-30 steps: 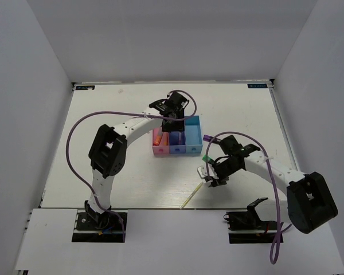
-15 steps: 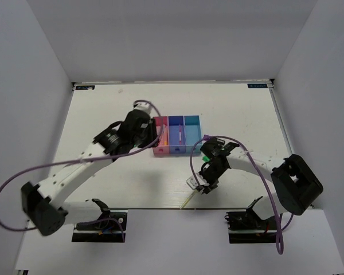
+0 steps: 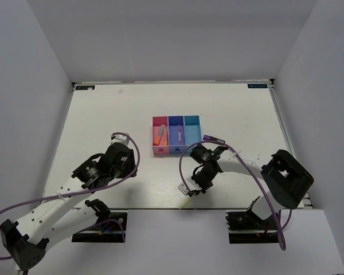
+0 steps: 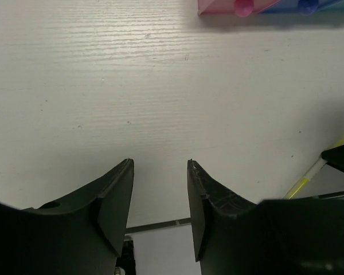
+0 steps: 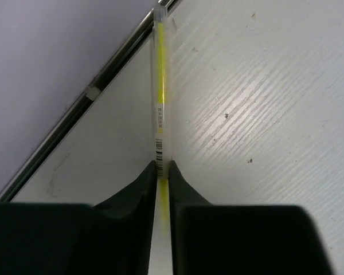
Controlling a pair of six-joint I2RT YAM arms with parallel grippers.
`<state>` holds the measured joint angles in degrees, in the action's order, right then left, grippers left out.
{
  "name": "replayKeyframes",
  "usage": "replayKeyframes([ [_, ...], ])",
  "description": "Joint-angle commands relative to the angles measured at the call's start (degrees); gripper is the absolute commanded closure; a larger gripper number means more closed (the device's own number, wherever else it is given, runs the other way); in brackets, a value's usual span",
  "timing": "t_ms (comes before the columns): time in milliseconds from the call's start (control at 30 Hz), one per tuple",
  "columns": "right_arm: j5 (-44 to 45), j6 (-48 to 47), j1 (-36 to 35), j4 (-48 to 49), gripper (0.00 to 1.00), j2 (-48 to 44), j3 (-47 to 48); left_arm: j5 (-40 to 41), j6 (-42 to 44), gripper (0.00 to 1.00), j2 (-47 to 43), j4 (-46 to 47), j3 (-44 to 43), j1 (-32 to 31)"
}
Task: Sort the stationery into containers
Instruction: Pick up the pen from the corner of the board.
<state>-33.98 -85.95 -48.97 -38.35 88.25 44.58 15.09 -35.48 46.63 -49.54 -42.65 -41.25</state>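
Your right hand (image 5: 162,166) is pressed together on the yellow-green pen (image 5: 160,86), pinching it near one end. The rest of the stick runs ahead of the fingers toward the near edge of the table (image 5: 246,103). You cannot tell from the wrist view whether the pen is lifted or lying flat.

That pen looks like the piece now being worked, so it is not yet sorted. In the overhead view the pink-red bin (image 3: 160,150) already holds orange highlighters (image 3: 159,136). The dark blue bin (image 3: 176,150) holds a pink stick (image 3: 178,136). The light blue bin (image 3: 192,150) shows nothing you can make out. A purple-black highlighter (image 3: 214,139) lies on the table just beside the light blue bin, so it also remains to do.

Your left hand (image 4: 160,172) is spread with nothing between its fingers, high over bare table and well apart from the bins.

The right arm covers the patch of table beneath it, so any piece lying there is hidden, and no green-black highlighter shows in any view. The bin contents are too small overhead to count. The left wrist view cuts off all but the bins' near edge.
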Motion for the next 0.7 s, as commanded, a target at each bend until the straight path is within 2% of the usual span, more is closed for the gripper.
replayKeyframes([
  [0, 8.5, 2.8, -1.6, 2.9, 0.91, 2.2, -2.4, 1.3, -1.2, 0.47, -3.3, -1.2, 1.9, 0.3],
  [67, 9.4, 3.7, -2.4, 4.2, 1.00, 1.8, -3.9, 1.8, -1.3, 0.47, -4.7, -1.6, 3.1, 0.2],
  [167, 10.3, 6.7, -2.8, 4.1, 1.00, 0.2, -4.6, 1.8, -1.3, 0.47, -6.7, -1.7, 4.2, 0.2],
  [200, 9.8, 12.0, -3.1, 3.7, 1.00, -0.7, -2.9, 1.7, -1.3, 0.47, -7.5, -2.0, 4.7, 0.2],
  [267, 9.1, 16.8, -2.9, 3.3, 1.00, -2.1, -0.6, 1.4, -1.3, 0.47, -8.1, -2.1, 5.0, 0.1],
  [300, 8.7, 24.6, -3.0, 2.8, 1.00, -2.7, 0.9, 1.0, -1.3, 0.47, -8.2, -2.1, 5.1, 0.2],
  [400, 10.7, 35.9, -2.9, 4.4, 1.00, -3.1, 12.4, 0.3, -1.5, 0.47, -8.4, -1.4, 5.5, 0.2],
  [500, 17.3, 50.7, -2.6, 6.4, 1.00, -2.3, 20.8, -1.2, -2.1, 0.47, -8.0, 0.4, 6.7, 0.2],
  [567, 20.5, 55.3, -2.4, 7.2, 1.00, -1.2, 23.4, -2.3, -2.6, 0.47, -7.7, 1.1, 8.1, 0.2],
  [600, 24.6, 61.5, -2.3, 8.0, 1.00, -0.3, 27.6, -2.5, -3.1, 0.47, -7.3, 1.6, 8.5, 0.3],
  [667, 28.0, 65.5, -2.1, 8.3, 1.00, 1.5, 31.0, -3.1, -3.4, 0.47, -7.3, 2.4, 9.4, 0.2],
])
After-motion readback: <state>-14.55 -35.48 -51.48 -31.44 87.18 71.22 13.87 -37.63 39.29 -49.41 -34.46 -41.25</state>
